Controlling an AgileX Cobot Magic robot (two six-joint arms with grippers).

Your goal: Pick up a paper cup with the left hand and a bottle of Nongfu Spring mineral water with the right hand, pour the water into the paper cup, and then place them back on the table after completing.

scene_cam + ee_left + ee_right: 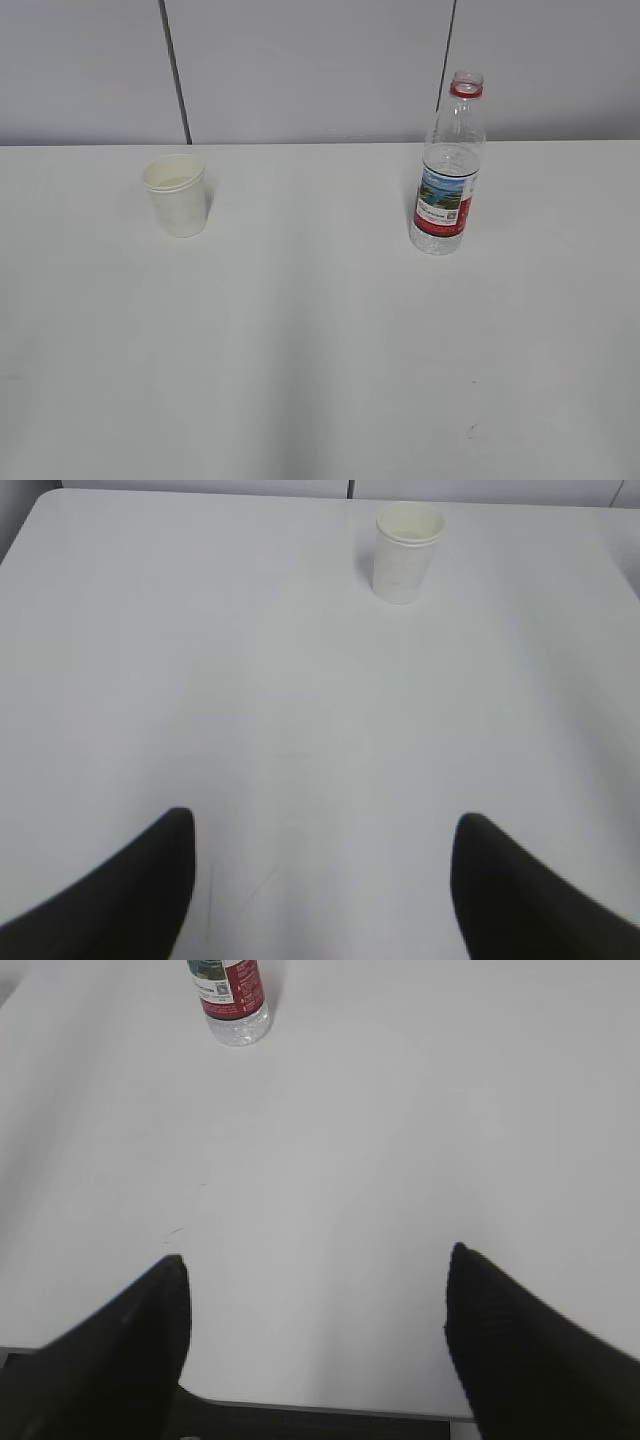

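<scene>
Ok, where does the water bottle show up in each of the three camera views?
Exterior view: the water bottle stands upright, right of centre, uncapped, near the table's far edge.
Left wrist view: not in it; only the paper cup shows, at top centre.
Right wrist view: its lower part sits at the top edge, left of centre.
Shared landmark: the white table in all three.
</scene>
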